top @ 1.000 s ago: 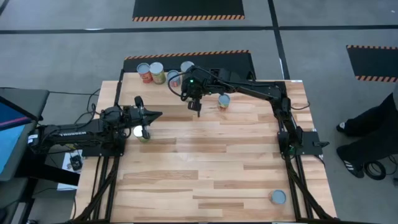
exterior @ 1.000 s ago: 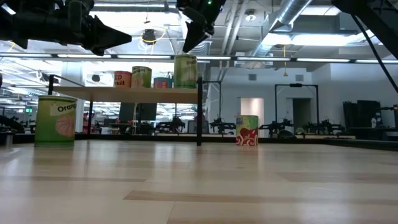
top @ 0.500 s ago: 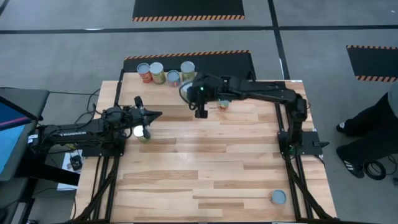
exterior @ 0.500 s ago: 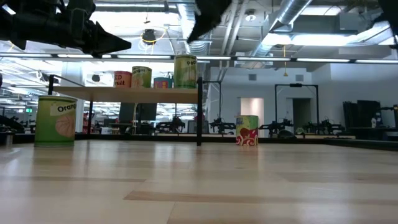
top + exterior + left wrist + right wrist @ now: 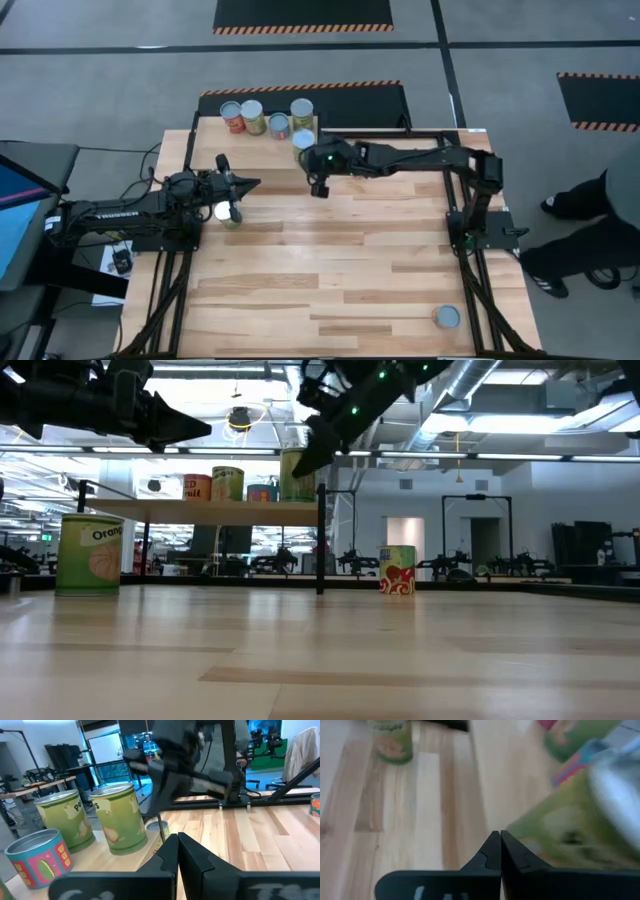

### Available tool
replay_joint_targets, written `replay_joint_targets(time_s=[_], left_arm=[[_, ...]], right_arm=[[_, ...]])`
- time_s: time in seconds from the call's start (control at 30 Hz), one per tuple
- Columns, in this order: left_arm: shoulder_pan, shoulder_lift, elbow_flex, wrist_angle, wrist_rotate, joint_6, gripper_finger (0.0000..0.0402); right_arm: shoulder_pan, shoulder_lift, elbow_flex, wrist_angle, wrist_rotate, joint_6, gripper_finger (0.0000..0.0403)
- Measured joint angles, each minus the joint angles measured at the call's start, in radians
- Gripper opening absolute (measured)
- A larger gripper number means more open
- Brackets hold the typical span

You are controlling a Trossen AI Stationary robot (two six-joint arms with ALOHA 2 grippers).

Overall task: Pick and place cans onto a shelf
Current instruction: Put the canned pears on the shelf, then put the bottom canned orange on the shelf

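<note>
Several cans stand on the pale shelf (image 5: 210, 132) at the table's far left: red (image 5: 232, 117), yellow-green (image 5: 253, 116), blue (image 5: 279, 125) and two green ones (image 5: 301, 112), (image 5: 303, 140). My right gripper (image 5: 318, 188) is shut and holds nothing. It hangs slanting down just in front of the shelf's right end, before the green can (image 5: 290, 485). A red-labelled can (image 5: 397, 570) stands on the table behind it. My left gripper (image 5: 255, 184) is shut and level, above an orange-labelled can (image 5: 90, 555) on the table.
One more can (image 5: 447, 316) stands alone near the table's front right corner. The shelf's dark leg (image 5: 320, 540) stands at its right end. The middle and near part of the planked tabletop (image 5: 330, 260) hold nothing else. A person's legs (image 5: 590, 215) show right of the table.
My right gripper has shut. It first rose above the shelf cans, then came down in front of them, tipping less steeply downward and drawing slightly toward the table's near edge, while its elbow pulled back to the right. The cans have stayed put.
</note>
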State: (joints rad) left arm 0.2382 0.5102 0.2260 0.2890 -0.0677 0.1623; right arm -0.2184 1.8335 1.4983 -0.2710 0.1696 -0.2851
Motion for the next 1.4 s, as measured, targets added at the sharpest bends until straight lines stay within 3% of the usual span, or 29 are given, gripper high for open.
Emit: replay_joint_targets(time_s=[0.33, 0.6, 0.9, 1.0, 1.23, 1.4], left_arm=[[0.000, 0.000, 0.000, -0.010, 0.000, 0.000, 0.0000], [0.000, 0.000, 0.000, -0.010, 0.000, -0.001, 0.0000], [0.000, 0.000, 0.000, -0.021, 0.000, 0.000, 0.0000], [0.000, 0.000, 0.000, -0.027, 0.000, 0.010, 0.0000], [0.000, 0.000, 0.000, -0.029, 0.001, 0.001, 0.0000], [0.000, 0.000, 0.000, -0.029, 0.007, 0.006, 0.0000]], right_arm=[[-0.048, 0.020, -0.001, 0.065, 0.002, 0.007, 0.0009], [-0.074, 0.020, 0.000, 0.094, -0.064, 0.008, 0.0011], [0.061, -0.065, -0.004, -0.078, -0.070, -0.069, 0.0006], [0.095, -0.110, -0.114, -0.010, -0.075, -0.079, 0.0005], [0.115, -0.257, -0.510, 0.420, -0.100, 0.018, 0.0005], [0.210, -0.412, -0.649, 0.439, -0.077, 0.126, 0.0006]])
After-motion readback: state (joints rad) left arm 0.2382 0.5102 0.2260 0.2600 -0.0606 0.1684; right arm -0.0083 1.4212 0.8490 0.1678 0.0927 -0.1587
